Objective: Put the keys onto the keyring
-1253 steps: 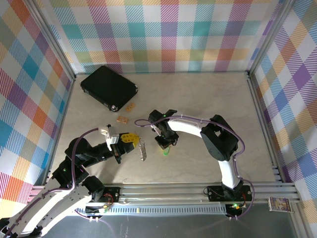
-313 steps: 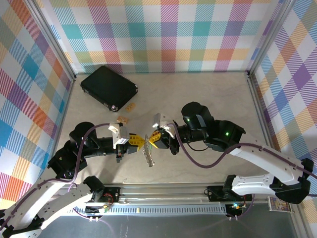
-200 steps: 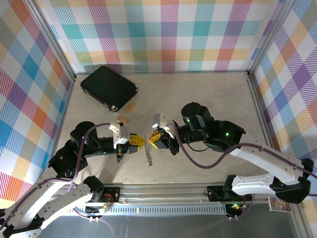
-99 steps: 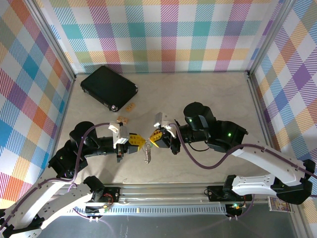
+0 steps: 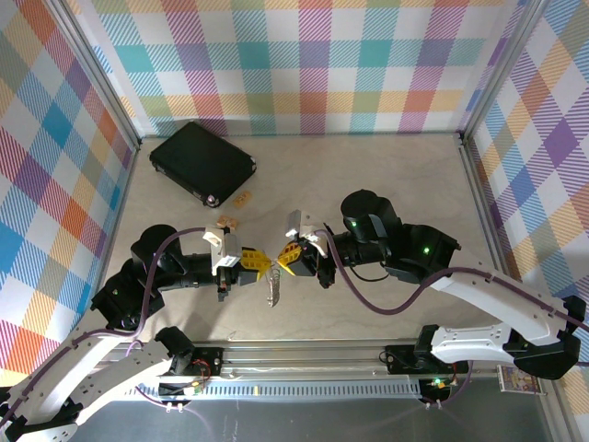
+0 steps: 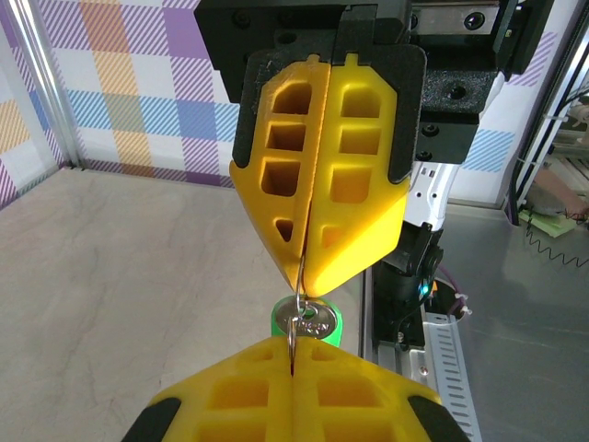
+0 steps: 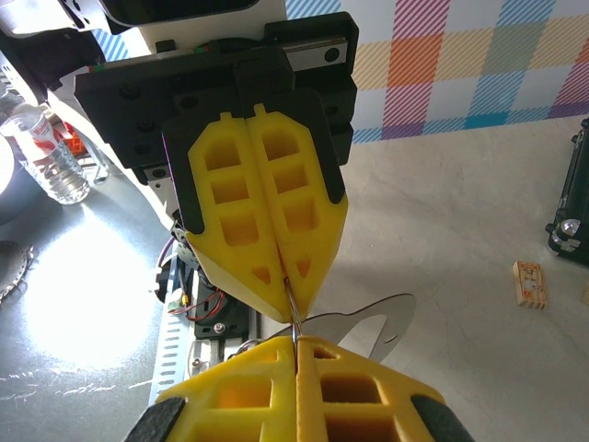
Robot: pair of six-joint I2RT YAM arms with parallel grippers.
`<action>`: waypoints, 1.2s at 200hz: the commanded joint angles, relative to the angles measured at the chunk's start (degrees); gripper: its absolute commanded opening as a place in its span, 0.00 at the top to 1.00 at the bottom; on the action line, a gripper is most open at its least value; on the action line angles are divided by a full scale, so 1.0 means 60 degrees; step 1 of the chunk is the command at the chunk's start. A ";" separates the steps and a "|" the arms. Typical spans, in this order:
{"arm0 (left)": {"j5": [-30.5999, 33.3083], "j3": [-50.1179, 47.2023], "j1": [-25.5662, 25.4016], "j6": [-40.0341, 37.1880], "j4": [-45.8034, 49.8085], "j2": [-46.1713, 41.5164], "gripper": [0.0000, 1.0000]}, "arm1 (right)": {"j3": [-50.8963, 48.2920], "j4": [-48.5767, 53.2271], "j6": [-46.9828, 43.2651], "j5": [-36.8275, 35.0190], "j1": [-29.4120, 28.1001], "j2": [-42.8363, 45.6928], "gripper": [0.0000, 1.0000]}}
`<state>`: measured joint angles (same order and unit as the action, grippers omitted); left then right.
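Nearest to you, your left claw (image 5: 258,264) and right claw (image 5: 285,262) meet tip to tip above the surface (image 5: 386,184), a little way in from the arm bases; both are raised off it. Your left claw is pinched fully together, its yellow fingers (image 6: 230,405) flush with no gap, and a thin wire keyring (image 6: 300,267) comes out of their seam. Your right claw is closed just as tight, its yellow fingers (image 7: 368,405) pressed together on the same wire, so the keyring spans the short gap between the two claws. In the left wrist view the wire runs from your own tips up into the seam of the opposite claw; a green can with a silver lid shows just behind it. From above, a silver key dangles on the near side of the claws; I cannot tell whether its tip touches the surface. Farther back and to the left, a small wooden block (image 5: 227,221) lies on the surface, with a second wooden block (image 5: 243,197) just beyond it. Farthest, near the back left corner, a black case (image 5: 202,163) lies flat, well apart from the claws.
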<state>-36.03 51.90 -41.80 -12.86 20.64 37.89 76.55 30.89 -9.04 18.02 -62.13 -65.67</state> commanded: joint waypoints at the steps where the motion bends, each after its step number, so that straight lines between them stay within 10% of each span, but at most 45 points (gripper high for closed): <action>1: -0.0278 0.0028 0.0097 0.0116 -0.0467 -0.0038 1.00 | -0.0172 -0.0272 0.0021 -0.0007 -0.0066 0.0127 1.00; 240: -0.0371 0.0051 0.0096 0.0108 -0.0459 -0.0016 1.00 | -0.0302 -0.0418 0.0093 0.0073 -0.0060 0.0179 1.00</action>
<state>-36.64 51.90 -41.80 -12.86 20.64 38.20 74.91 29.58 -9.02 17.15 -62.24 -64.49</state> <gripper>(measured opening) 0.050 0.063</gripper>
